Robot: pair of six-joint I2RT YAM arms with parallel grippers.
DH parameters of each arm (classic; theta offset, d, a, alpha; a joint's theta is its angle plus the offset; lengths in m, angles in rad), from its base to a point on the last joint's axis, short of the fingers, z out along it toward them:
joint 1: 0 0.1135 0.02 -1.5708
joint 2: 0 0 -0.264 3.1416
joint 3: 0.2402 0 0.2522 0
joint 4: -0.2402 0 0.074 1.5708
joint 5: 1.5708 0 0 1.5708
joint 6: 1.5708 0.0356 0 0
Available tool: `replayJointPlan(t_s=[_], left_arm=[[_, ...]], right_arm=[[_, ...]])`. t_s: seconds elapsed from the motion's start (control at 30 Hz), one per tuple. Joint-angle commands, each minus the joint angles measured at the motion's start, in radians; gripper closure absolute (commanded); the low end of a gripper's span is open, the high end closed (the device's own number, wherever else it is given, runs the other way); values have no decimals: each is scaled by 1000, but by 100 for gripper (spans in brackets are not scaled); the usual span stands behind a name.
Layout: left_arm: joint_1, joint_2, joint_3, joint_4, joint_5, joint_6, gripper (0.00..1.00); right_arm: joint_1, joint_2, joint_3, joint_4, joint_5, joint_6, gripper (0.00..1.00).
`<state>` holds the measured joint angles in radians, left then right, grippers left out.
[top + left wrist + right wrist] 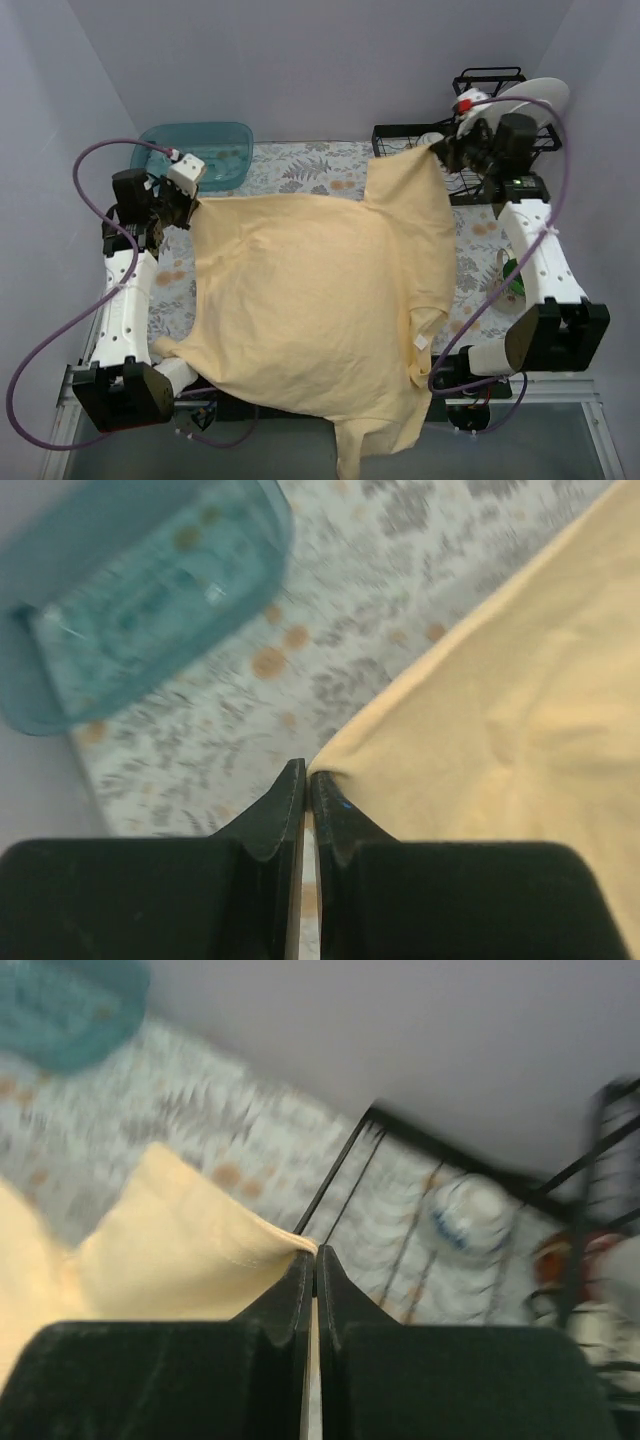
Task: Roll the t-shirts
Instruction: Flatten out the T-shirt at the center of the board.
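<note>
Across floral tabletop [310,165], boxed by pale grey walls [300,60]: t-shirt [320,300] spread wide, sleeve draped over near edge. Left gripper [190,205] and right gripper [441,150] each clenched on a far corner. Behind, teal tub [195,128], black wire rack [400,135], white plate [530,95].

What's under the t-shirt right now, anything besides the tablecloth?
The floral table covering shows around the t-shirt. The shirt hides the middle of the table, so anything beneath it cannot be seen. Its near sleeve hangs past the front edge.
</note>
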<state>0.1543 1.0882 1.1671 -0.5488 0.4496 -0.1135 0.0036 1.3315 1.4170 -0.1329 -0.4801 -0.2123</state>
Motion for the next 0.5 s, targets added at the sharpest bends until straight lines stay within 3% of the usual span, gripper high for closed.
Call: replayJointPlan(t_s=[0.0, 0.1, 0.2, 0.33, 0.47], left_arm=[[-42, 64, -128, 28, 71, 74, 100], [-58, 186, -227, 145, 11, 69, 100], [-53, 320, -238, 200, -104, 69, 100], [37, 441, -176, 196, -134, 51, 100], [94, 475, -124, 202, -156, 22, 100]], right_arm=[[147, 122, -116, -97, -58, -105, 99], [188, 319, -90, -76, -31, -91, 99], [217, 506, 37, -71, 23, -119, 99], [228, 778, 316, -164, 70, -131, 99], [228, 929, 570, -197, 118, -96, 99]])
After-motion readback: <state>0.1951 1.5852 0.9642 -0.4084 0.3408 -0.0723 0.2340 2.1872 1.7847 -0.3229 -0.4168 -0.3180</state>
